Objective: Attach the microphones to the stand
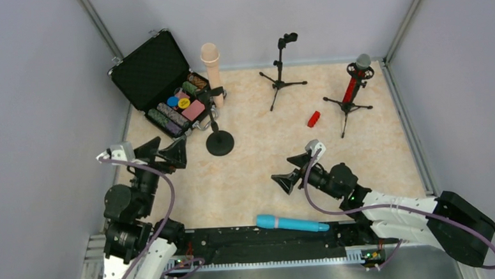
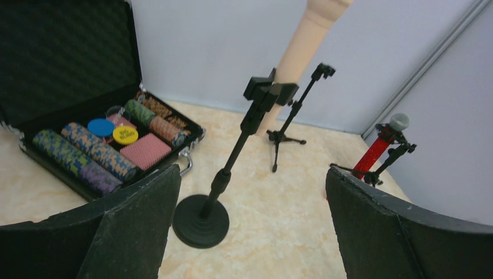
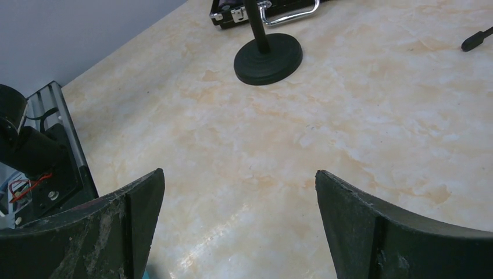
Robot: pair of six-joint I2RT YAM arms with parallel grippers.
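Microphone (image 1: 292, 223), blue, lies flat at near table edge, close to right claw (image 1: 289, 170); that claw and left claw (image 1: 165, 151) both spread, empty. Grasp mid-body, lift level, seat in bare tripod stand (image 1: 282, 67) far ahead

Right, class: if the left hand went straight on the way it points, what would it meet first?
Probably the round-base microphone stand, framed by the open left hand in its wrist view, though depth is hard to judge.

Black-white arms (image 1: 132, 203), purple cables (image 1: 172, 196), black wedge tool fingers (image 2: 134, 226)
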